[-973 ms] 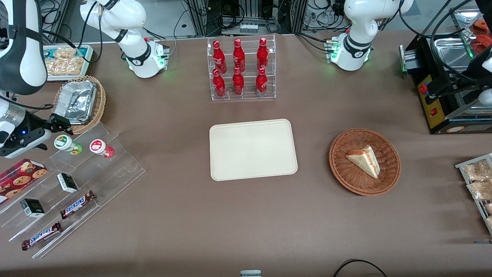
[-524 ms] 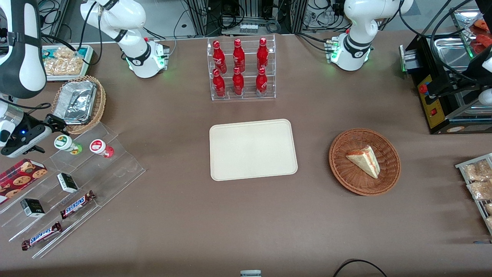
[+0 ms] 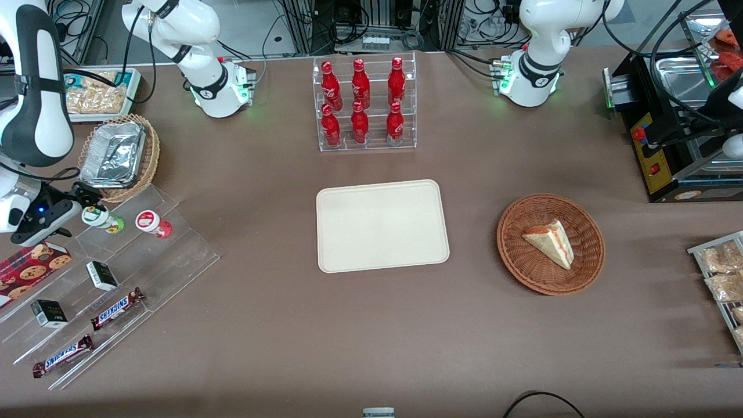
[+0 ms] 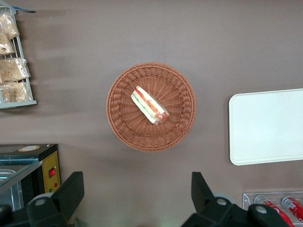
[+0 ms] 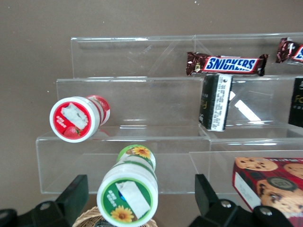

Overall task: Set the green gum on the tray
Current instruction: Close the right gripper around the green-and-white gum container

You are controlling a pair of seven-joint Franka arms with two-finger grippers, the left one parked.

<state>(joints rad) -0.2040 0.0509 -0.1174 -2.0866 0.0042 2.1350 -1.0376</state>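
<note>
The green gum [image 3: 100, 218] [image 5: 129, 192], a small bottle with a white lid and a green label, stands on the top step of a clear acrylic stand [image 3: 110, 273], beside a red-bodied bottle [image 3: 152, 223] [image 5: 78, 118]. My right gripper [image 3: 86, 200] [image 5: 141, 196] hovers just above the green gum's lid, open, with one finger on each side of the bottle and not touching it. The cream tray [image 3: 382, 225] [image 4: 267, 126] lies flat at the middle of the table, toward the parked arm from the stand.
The stand also holds two Snickers bars [image 3: 116, 308], small dark boxes [image 3: 102, 275] and a cookie box [image 3: 26, 265]. A wicker basket with a foil tray [image 3: 116, 154] sits next to the gripper. A rack of red bottles [image 3: 363, 104] and a sandwich basket [image 3: 550, 244] stand around the tray.
My gripper has come down and moved toward the green gum, so that its fingers now straddle the lid. The bottle and the other things have stayed put.
</note>
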